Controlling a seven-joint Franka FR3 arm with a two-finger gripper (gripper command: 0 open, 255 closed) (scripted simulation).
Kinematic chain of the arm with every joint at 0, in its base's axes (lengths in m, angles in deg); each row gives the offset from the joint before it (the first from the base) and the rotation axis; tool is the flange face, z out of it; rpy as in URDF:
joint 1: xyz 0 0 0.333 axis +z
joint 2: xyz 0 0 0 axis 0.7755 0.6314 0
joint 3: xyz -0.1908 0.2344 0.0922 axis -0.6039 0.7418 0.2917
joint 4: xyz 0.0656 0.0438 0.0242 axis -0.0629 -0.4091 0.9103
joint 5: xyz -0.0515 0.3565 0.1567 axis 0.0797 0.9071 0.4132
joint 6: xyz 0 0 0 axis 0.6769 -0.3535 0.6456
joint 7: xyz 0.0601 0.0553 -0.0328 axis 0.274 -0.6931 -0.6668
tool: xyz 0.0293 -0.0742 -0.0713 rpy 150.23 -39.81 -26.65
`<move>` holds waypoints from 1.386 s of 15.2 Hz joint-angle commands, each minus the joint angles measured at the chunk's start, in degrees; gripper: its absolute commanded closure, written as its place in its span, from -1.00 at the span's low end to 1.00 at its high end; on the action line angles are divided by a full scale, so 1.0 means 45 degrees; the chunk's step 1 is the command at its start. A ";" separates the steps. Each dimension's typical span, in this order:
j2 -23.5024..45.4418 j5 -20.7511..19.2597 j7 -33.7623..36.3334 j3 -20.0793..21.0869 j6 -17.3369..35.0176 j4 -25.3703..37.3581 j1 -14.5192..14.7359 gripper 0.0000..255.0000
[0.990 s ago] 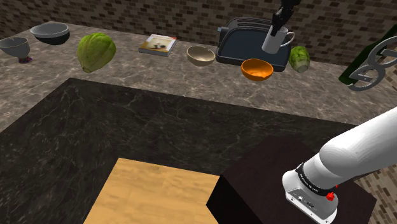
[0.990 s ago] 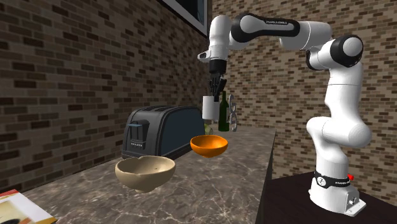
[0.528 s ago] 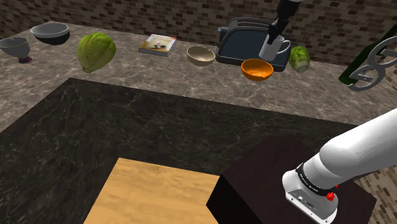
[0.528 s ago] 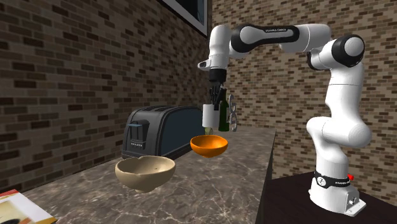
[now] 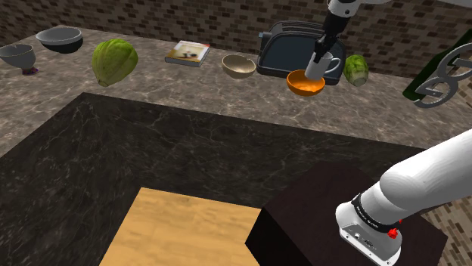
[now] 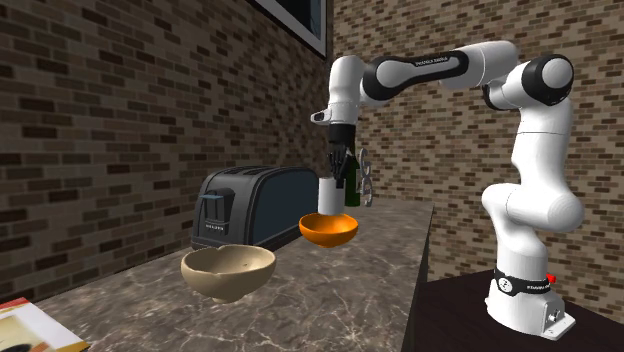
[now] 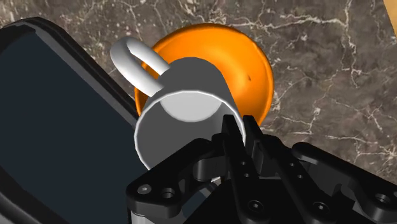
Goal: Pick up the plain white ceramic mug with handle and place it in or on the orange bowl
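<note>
The white mug (image 5: 318,66) (image 6: 329,196) (image 7: 184,108) hangs tilted in my gripper (image 5: 327,54) (image 6: 337,172) (image 7: 237,137), which is shut on its rim. Its base reaches down to the rim of the orange bowl (image 5: 305,84) (image 6: 328,230) (image 7: 245,67), which sits on the marble counter in front of the toaster. In the wrist view the mug covers much of the bowl, and its handle (image 7: 133,57) points toward the toaster.
A dark toaster (image 5: 287,47) (image 6: 252,205) (image 7: 57,121) stands close behind the bowl. A beige bowl (image 5: 238,66) (image 6: 227,271), a book (image 5: 187,53), two cabbages (image 5: 114,60) (image 5: 355,69), a green bottle (image 5: 433,72) and a metal ornament (image 5: 446,79) share the counter.
The gripper has come down with the mug, from a little above the bowl to the bowl's rim, and shifted slightly toward the shoulder view's left.
</note>
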 commanded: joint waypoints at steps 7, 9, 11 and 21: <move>0.0012 0.0002 0.0011 0.0007 0.0360 -0.0338 0.0005 1.00; 0.0012 0.0002 0.0011 0.0007 0.0360 -0.0338 0.0005 -1.00; 0.0012 0.0002 0.0011 0.0007 0.0360 -0.0338 0.0005 -1.00; -0.0050 -0.0006 0.0016 0.0005 -0.1255 0.1216 0.0002 -1.00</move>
